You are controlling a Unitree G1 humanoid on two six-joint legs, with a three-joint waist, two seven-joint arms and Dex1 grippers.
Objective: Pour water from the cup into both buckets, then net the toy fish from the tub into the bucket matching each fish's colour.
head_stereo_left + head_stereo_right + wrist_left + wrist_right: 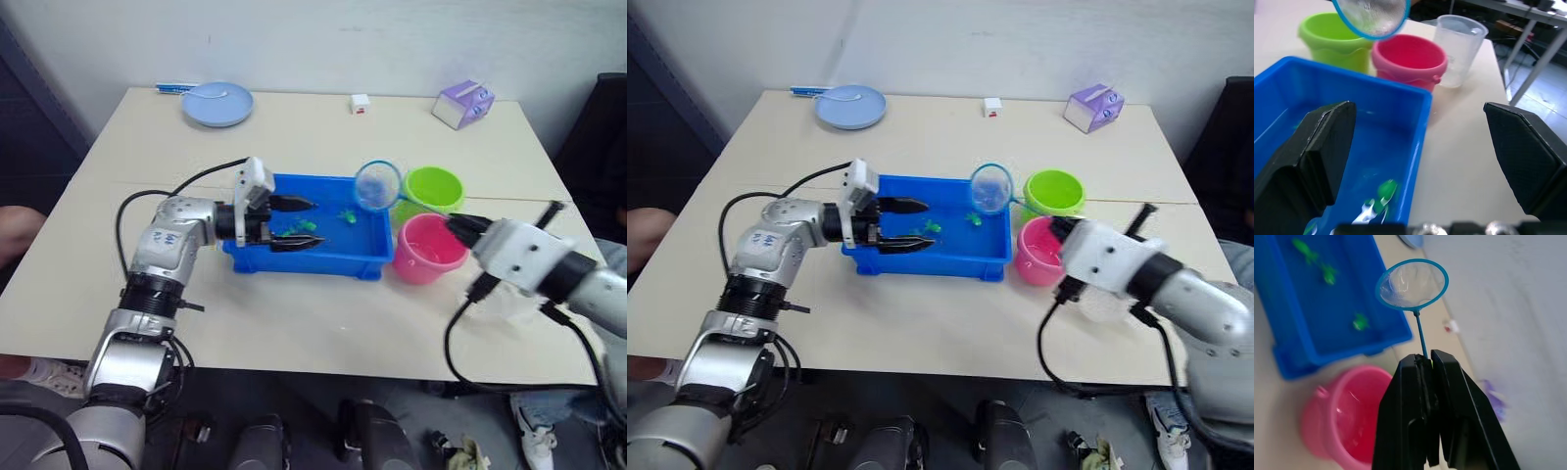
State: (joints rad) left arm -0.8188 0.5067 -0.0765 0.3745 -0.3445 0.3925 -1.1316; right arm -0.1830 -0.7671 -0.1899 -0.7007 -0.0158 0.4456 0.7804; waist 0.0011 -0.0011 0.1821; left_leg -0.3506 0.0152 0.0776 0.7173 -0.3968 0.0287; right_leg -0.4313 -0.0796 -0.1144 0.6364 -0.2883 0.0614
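The blue tub (306,259) sits mid-table with three green toy fish (1360,322) in it. My left gripper (315,223) is open, its fingers reaching over the tub's left half. My right gripper (1425,363) is shut on the thin handle of a blue-rimmed net (377,184). The net's hoop hangs above the tub's far right corner and looks empty. To the right of the tub stand the green bucket (433,188) and, nearer me, the pink bucket (429,251). The clear cup (1458,49) stands upright just to the right of the pink bucket, largely hidden behind my right arm in the eye views.
A pale blue plate (217,103) with a spoon lies at the far left of the table. A small white cube (360,103) and a purple box (463,104) sit along the far edge. Bare tabletop lies in front of the tub.
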